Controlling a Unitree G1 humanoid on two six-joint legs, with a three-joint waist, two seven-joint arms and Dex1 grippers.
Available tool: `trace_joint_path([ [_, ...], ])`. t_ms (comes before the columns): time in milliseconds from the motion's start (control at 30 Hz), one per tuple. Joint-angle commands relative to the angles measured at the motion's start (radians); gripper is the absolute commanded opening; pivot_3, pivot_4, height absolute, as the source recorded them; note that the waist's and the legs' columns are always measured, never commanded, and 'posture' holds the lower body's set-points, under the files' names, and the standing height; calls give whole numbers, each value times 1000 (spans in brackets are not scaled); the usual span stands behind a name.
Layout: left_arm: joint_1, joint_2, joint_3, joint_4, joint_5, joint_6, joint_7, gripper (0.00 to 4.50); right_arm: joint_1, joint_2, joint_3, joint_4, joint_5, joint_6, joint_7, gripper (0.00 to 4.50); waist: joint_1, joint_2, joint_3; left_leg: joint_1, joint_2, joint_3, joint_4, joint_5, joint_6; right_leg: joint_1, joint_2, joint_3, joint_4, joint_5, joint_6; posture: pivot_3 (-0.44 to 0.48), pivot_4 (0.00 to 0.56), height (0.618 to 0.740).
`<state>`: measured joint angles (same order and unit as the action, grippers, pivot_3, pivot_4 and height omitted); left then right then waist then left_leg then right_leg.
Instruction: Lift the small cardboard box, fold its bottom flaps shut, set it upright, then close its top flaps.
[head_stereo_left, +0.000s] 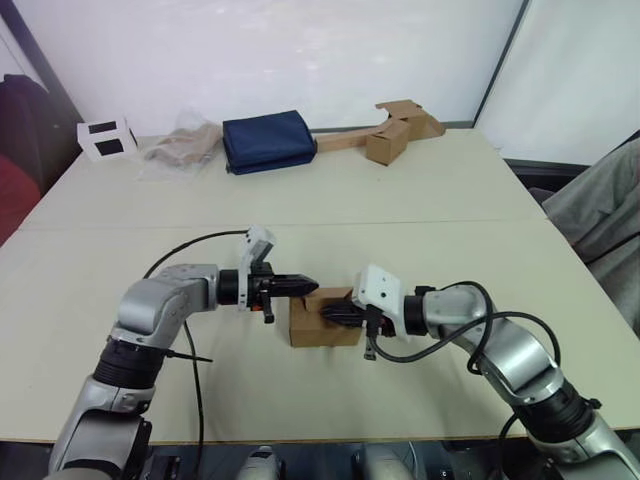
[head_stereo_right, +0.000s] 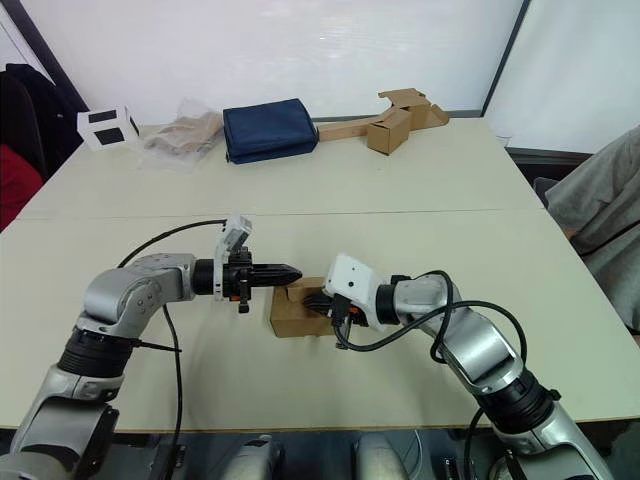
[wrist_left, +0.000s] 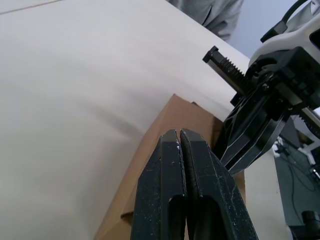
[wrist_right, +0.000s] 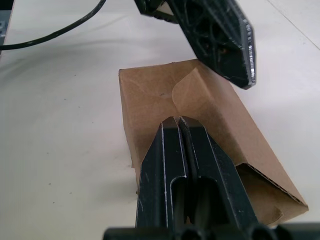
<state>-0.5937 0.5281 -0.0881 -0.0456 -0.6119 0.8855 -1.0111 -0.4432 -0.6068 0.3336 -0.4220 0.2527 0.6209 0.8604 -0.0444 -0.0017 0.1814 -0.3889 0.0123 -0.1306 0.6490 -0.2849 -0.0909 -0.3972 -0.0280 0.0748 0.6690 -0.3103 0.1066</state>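
box (wrist_right: 165, 100) brown, plain | top flaps (wrist_right: 200, 95) partly folded down | on table (head_stereo_left: 400, 220)

R gripper (wrist_right: 178, 122) jaws closed over small cardboard box (wrist_right: 150, 100); L gripper (wrist_right: 220, 40) above.

Plain brown small cardboard box (head_stereo_left: 322, 324), navy cloth bag (head_stereo_left: 267, 141), beige table (head_stereo_left: 420, 200).
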Motion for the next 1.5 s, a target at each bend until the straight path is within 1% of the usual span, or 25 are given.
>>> trace_joint_path([
  [33,-7,17,14,-45,-12,-1,-6,57,-13,7,6,10,-29,-23,-11,0,0,0,0,0,0,0,0,0,0,0,0,0,0,0,0,0,150,740],
  [200,-8,20,6,-55,-13,0,-4,57,-21,9,6,31,-57,-39,-26,0,1,0,0,0,0,0,0,0,0,0,0,0,0,0,0,0,150,740],
  [333,2,35,-30,-70,15,-19,-16,57,-18,13,-1,23,-45,-30,-17,0,1,0,0,0,0,0,0,0,0,0,0,0,0,0,0,0,150,740],
  [567,26,52,-74,-45,66,-92,-47,57,-16,6,-3,11,-38,-15,-5,0,0,0,0,0,0,0,0,0,0,0,0,0,0,0,0,0,150,740],
  [867,70,74,-128,14,165,-235,-104,57,-16,-2,-68,-34,63,55,35,0,0,0,0,0,0,0,0,0,0,0,0,0,0,0,0,0,150,740],
  [967,76,68,-122,26,166,-251,-114,57,-24,6,-104,-32,95,72,29,0,1,0,0,0,0,0,0,0,0,0,0,0,0,0,0,0,150,740],
  [1100,57,41,-40,38,83,-196,-104,57,-28,10,-131,-13,101,61,11,0,0,0,0,0,0,0,0,0,0,0,0,0,0,0,0,0,150,740],
  [1167,53,36,-20,30,67,-186,-97,57,-25,7,-130,-4,90,49,4,0,0,0,0,0,0,0,0,0,0,0,0,0,0,0,0,0,150,740],
  [1367,82,44,-15,-57,62,-175,-66,57,-20,5,-116,14,63,19,-10,0,0,0,0,0,0,0,0,0,0,0,0,0,0,0,0,0,150,740],
  [1500,108,40,-35,-101,80,-182,-42,57,-21,7,-107,25,54,7,-12,0,0,0,0,0,0,0,0,0,0,0,0,0,0,0,0,0,150,740],
])
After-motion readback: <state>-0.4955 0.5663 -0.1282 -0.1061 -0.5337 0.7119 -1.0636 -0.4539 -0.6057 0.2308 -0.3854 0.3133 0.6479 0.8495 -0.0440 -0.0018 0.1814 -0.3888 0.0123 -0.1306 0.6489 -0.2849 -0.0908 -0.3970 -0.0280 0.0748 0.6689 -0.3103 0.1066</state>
